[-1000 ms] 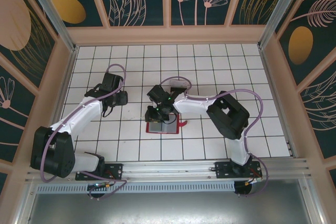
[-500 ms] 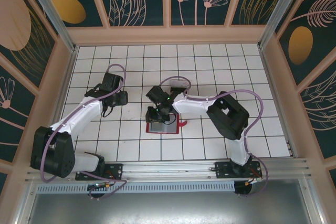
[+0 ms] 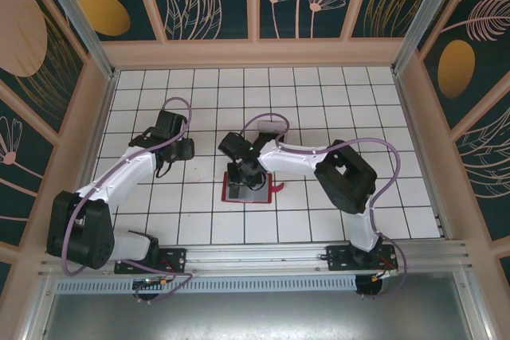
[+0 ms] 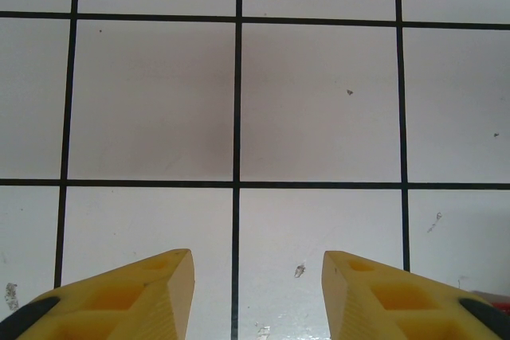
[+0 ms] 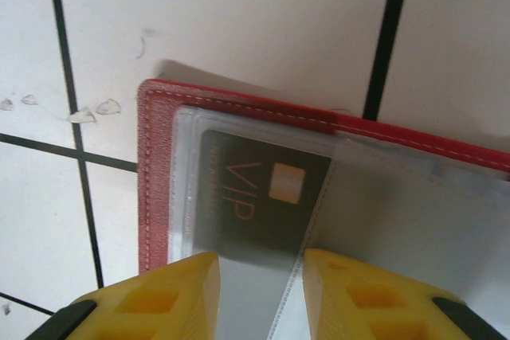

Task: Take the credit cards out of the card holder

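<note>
The red card holder [image 3: 249,194] lies open on the white tiled table, its snap tab [image 3: 276,189] pointing right. In the right wrist view its red stitched edge [image 5: 155,189] frames clear sleeves, and a dark credit card [image 5: 255,189] marked VIP sits in one sleeve. My right gripper [image 5: 261,292] hovers open just over the card's near end, a yellow fingertip [image 5: 187,292] on each side; from above it [image 3: 245,174] stands at the holder's far edge. My left gripper [image 3: 177,149] is to the left, open [image 4: 257,276] over bare tile. Other cards are hidden.
A clear plastic box [image 3: 271,127] lies just beyond the right arm's wrist. A raised wooden wall [image 3: 255,53] encloses the tiled table on three sides. Small scuffs mark the tiles [image 4: 300,271].
My right gripper has shifted a little to the right over the card holder, uncovering more of its grey inside. The left arm and the holder have stayed put.
</note>
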Motion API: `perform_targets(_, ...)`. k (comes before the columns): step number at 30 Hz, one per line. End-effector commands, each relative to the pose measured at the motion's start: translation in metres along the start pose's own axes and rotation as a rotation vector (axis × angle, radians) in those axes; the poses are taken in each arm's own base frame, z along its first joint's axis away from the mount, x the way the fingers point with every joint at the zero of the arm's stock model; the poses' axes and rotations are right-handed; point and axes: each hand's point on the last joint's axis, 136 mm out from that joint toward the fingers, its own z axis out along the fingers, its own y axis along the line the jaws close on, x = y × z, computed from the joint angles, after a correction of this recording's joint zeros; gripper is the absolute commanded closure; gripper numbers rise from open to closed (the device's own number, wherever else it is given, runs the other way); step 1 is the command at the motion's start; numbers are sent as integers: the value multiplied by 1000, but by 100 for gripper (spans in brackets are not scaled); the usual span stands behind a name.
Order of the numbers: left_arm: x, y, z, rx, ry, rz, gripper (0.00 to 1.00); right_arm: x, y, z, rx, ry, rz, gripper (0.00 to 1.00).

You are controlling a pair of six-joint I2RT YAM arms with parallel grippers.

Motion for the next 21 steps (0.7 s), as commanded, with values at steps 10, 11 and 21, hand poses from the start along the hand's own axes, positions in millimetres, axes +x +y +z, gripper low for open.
perform_targets(10,2,-1,3,12,28,13,53,0,-27,-10,235,-46,0,61)
perform_targets(11,2,-2,3,12,29,15,53,0,-28,-10,245,-47,-4,60)
perform_targets(21,3,-2,4,12,33,17,53,-1,-33,-16,329,-67,-36,51)
